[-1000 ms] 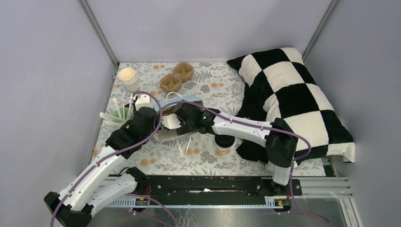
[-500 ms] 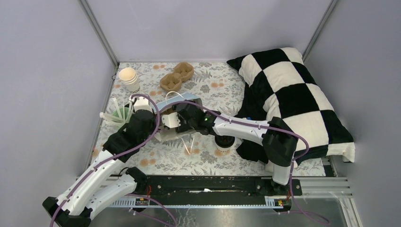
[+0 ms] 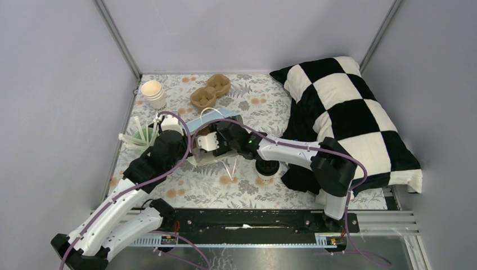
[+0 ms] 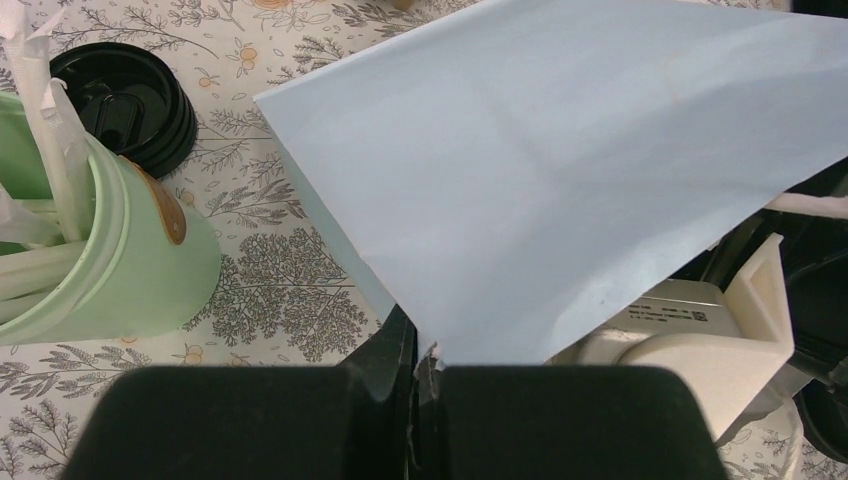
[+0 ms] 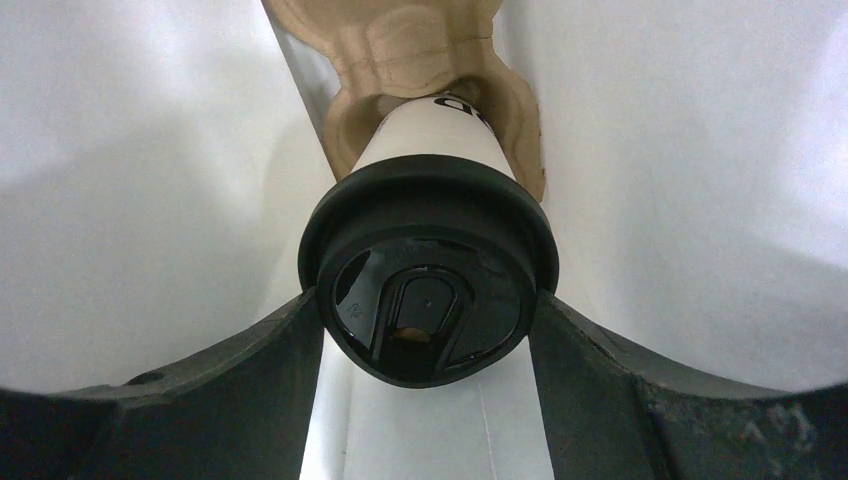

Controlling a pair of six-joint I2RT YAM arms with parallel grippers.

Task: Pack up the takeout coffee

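Observation:
The blue bag (image 4: 560, 170) stands upright on the floral table, blue edge (image 3: 216, 117) showing from above. My left gripper (image 4: 428, 365) is shut on the bag's near corner. My right gripper (image 5: 425, 310) reaches inside the bag, its fingers (image 5: 250, 380) pressed on both sides of the black lid of a white takeout coffee cup (image 5: 430, 280). That cup's base sits in a brown cardboard carrier (image 5: 400, 40) inside the bag. A second takeout coffee cup (image 3: 269, 167) stands on the table under my right forearm.
A mint-green cup with white sticks (image 4: 110, 260) and a stack of black lids (image 4: 125, 105) stand left of the bag. A stack of cream cups (image 3: 153, 93) and an empty brown carrier (image 3: 211, 91) sit farther back. A checkered pillow (image 3: 349, 112) fills the right side.
My left gripper has closed on the bag's corner. The bag and my right wrist have shifted slightly toward the back, and the bag's white handle loop has swung right.

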